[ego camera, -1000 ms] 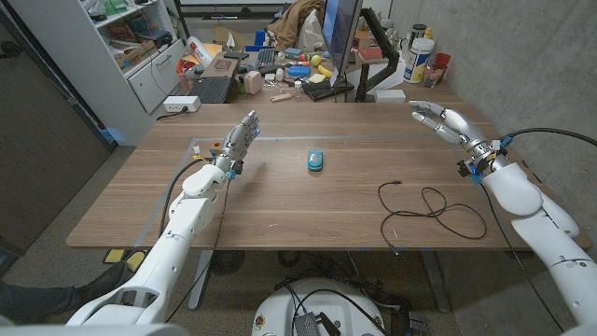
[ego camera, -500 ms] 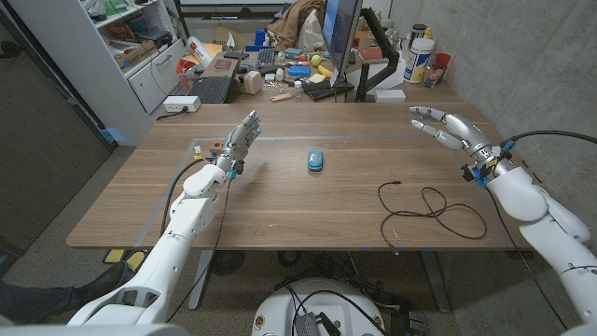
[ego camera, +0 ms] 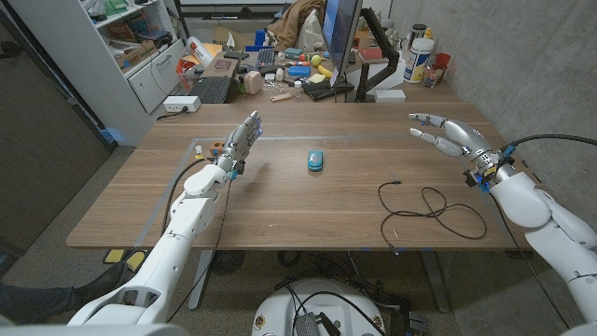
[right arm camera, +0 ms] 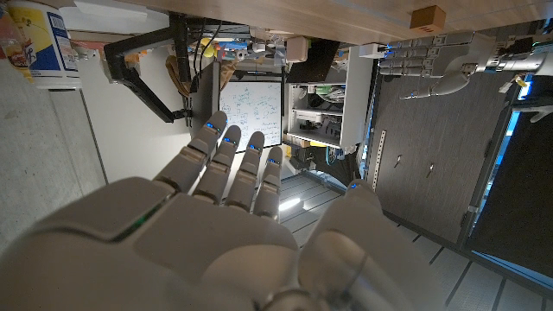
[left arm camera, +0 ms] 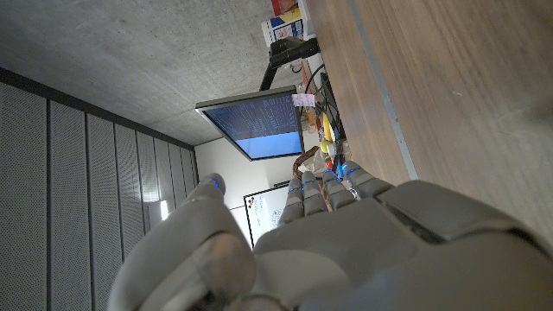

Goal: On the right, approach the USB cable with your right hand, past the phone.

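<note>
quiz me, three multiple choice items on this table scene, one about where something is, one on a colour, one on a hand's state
1. Where does the USB cable lie on the table?
A. on the robot's right side, near the front edge
B. at the far left corner
C. on top of the phone

2. What colour is the phone?
A. red
B. blue
C. yellow

3. What is the state of the right hand?
A. gripping the cable
B. pressing on the phone
C. open, holding nothing, raised over the table's right side

Answers:
1. A: the black loops sit right of the phone, toward the near edge.
2. B: the small object at mid-table shows blue in the head view.
3. C: its fingers are spread with nothing between them.
</note>
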`<state>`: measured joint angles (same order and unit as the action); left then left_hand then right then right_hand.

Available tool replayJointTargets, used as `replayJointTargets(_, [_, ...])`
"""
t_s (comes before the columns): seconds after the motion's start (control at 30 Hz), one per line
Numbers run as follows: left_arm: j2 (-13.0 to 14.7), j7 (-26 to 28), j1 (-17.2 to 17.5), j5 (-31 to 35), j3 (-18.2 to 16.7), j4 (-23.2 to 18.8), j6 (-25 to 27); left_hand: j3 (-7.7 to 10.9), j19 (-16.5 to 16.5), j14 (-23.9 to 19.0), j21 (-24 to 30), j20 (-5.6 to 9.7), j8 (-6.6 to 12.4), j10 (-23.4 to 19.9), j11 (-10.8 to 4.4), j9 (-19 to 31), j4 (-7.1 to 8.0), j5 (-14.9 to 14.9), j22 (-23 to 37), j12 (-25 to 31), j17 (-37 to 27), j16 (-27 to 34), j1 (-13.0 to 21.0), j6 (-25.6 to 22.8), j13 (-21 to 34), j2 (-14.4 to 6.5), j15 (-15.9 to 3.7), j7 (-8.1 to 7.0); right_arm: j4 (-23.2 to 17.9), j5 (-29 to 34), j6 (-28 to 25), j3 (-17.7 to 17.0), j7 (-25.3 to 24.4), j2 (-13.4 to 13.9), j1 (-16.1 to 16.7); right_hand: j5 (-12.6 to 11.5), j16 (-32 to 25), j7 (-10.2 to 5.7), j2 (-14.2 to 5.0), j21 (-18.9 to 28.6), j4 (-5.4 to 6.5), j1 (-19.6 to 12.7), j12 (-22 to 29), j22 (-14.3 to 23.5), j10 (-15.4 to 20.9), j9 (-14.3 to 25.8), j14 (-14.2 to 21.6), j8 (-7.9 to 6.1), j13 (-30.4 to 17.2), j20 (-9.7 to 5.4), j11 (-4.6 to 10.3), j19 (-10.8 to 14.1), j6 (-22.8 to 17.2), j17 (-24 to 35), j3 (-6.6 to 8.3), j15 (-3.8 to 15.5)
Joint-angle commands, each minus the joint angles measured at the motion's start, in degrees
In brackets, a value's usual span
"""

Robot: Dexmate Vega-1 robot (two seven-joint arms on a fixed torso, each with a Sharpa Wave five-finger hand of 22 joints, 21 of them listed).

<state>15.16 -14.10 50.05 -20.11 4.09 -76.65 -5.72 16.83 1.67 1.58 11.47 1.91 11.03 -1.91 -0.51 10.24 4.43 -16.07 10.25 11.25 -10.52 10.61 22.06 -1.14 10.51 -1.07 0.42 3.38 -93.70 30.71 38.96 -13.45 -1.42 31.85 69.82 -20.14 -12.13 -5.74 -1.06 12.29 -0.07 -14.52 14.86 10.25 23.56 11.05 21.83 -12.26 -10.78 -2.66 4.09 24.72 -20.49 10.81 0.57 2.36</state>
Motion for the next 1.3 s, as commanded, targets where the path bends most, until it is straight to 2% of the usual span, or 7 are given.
replayJointTargets(0.03, [0.2,-0.4,-0.2,-0.1,-0.1,0.4,0.3,-0.27,0.6,0.2,0.0,0.32,0.21,-0.1,-0.22,0.3,-0.16,0.0,0.1,0.3,-0.1,0.2,0.5,-0.2,0.3,-0.1,-0.04,0.11,-1.1,3.0,-0.9,-0.3,-1.0,0.5,1.1,-0.3,0.3,-0.17,-0.13,-0.2,-0.03,0.0,0.3,0.2,0.6,0.2,0.4,-0.16,-0.3,-5.54,0.05,0.7,-0.6,0.1,-0.07,6.54])
replayJointTargets(0.6, [0.1,-1.0,-1.2,0.1,0.0,1.5,0.5,-0.33,0.6,0.2,0.1,0.26,0.20,-0.2,-0.33,0.3,-0.19,0.1,0.1,0.4,-0.1,0.2,0.7,-0.2,0.3,-0.2,-0.06,0.15,-2.9,5.6,-3.4,-0.8,-1.4,1.5,3.4,-0.8,0.2,-0.51,-0.37,-0.2,-0.02,-0.1,0.4,0.2,1.3,0.2,1.0,-0.26,-0.3,-5.81,0.14,1.0,-1.2,0.1,-0.14,6.96])
replayJointTargets(0.97, [-0.1,-1.3,-1.7,0.2,-0.1,2.4,0.2,-0.37,0.7,0.2,0.0,0.05,0.18,-0.1,-0.34,0.3,-0.21,0.2,0.1,0.3,-0.1,0.2,0.8,-0.2,0.3,-0.4,-0.05,0.13,-5.1,6.9,-5.4,-1.6,-1.1,1.5,5.6,-1.1,0.2,-0.59,-0.52,-0.3,-0.02,-0.2,0.4,0.2,1.5,0.2,1.4,-0.36,-0.3,-5.80,0.22,1.1,-1.6,0.1,-0.17,6.95])
replayJointTargets(1.3, [-0.1,-1.7,-2.3,0.4,0.1,2.8,-0.1,-0.41,0.7,0.2,0.1,0.05,0.18,-0.1,-0.38,0.3,-0.23,0.2,0.1,0.3,-0.1,0.2,0.8,-0.2,0.3,-0.4,-0.04,0.02,-5.4,8.3,-7.1,-2.0,-2.0,1.3,6.9,-1.4,0.3,-0.65,-0.75,-0.3,-0.06,-0.4,0.4,0.2,1.8,0.2,1.5,-0.39,-0.3,-5.78,0.44,1.1,-1.9,0.1,-0.12,6.95])
